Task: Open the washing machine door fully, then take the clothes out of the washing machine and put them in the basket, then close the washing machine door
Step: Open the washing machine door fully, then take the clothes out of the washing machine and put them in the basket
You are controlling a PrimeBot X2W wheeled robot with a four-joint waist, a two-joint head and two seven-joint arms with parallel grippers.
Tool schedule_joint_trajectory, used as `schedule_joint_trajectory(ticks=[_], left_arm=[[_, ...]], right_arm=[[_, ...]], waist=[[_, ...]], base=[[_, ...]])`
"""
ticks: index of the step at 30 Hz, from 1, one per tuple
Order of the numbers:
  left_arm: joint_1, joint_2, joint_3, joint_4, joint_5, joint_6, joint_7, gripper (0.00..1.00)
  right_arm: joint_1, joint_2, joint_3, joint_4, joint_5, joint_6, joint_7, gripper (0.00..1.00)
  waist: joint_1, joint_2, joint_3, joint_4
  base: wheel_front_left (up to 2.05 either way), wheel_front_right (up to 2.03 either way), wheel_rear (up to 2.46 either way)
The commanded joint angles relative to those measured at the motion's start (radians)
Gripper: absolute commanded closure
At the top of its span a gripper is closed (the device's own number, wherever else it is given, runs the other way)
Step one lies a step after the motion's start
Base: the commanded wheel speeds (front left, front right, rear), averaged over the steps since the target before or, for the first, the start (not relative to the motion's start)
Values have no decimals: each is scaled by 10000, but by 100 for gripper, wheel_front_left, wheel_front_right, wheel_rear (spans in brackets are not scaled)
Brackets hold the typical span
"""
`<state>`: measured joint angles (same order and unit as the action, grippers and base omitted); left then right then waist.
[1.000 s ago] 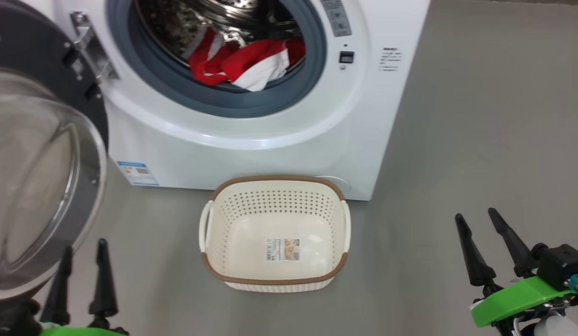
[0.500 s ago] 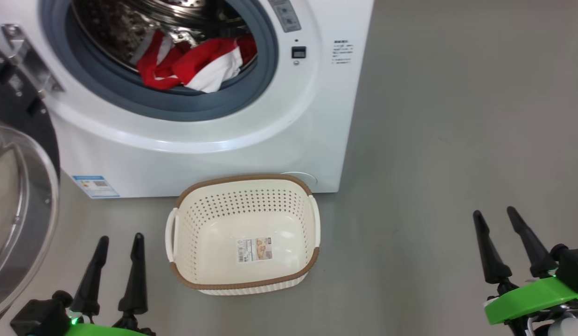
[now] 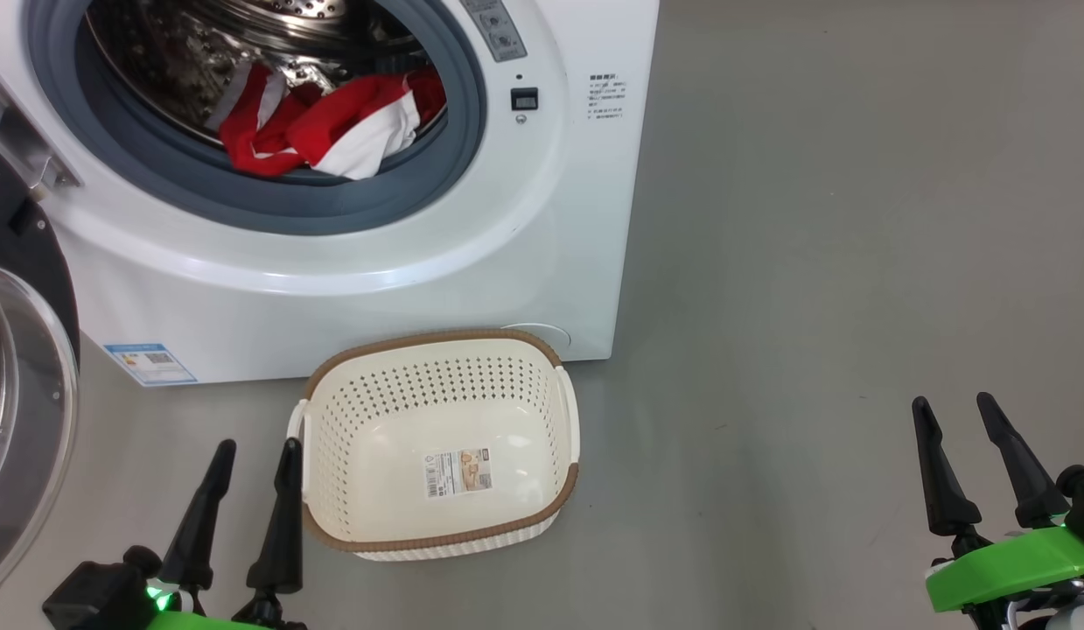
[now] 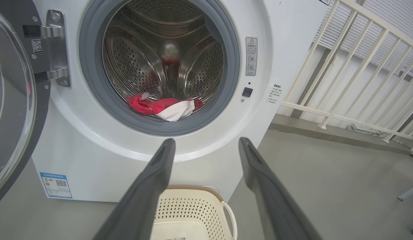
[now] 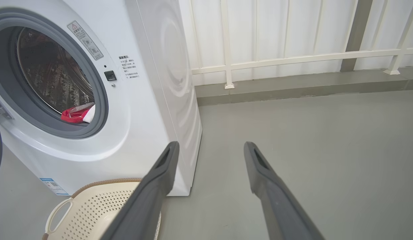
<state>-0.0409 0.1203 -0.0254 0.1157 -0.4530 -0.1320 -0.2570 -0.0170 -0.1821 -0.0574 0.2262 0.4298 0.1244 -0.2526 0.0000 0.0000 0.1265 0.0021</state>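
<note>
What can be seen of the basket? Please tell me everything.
The basket is small and rectangular with rounded corners, of cream plastic as it looks. Its sides are perforated, its rim is brown with a woven look, and a white handle sits on each short side. A barcode sticker lies on its inner bottom; nothing else is in it. It stands upright on the grey floor, just before the washer, below its open mouth. Whether it touches the washer I cannot tell.
</note>
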Motion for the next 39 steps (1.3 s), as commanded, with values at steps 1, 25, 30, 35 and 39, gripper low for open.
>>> schedule_joint_trajectory(ticks=[1,25,30,35,39], left_arm=[[-133,259,301,-278,-5,14,-48,0],[-382,374,159,-375,-359,13,-48,0],[-439,405,148,-392,-347,13,-48,0],[-471,390,189,-289,-324,13,-48,0],[-520,340,310,-168,-175,13,-48,0]], right_arm=[[-15,-143,103,-254,-63,63,-92,0],[-142,-68,150,-310,-136,63,-92,0],[-181,-62,186,-318,-155,63,-92,0],[-180,-79,236,-298,-167,63,-92,0],[-196,-81,260,-299,-171,63,-92,0]], waist=[[0,0,-7,-9],[0,0,234,139],[0,0,294,154],[0,0,303,173],[0,0,313,182]], base=[[0,0,0],[29,-32,3],[114,-120,6],[105,-112,8],[61,-66,5]])
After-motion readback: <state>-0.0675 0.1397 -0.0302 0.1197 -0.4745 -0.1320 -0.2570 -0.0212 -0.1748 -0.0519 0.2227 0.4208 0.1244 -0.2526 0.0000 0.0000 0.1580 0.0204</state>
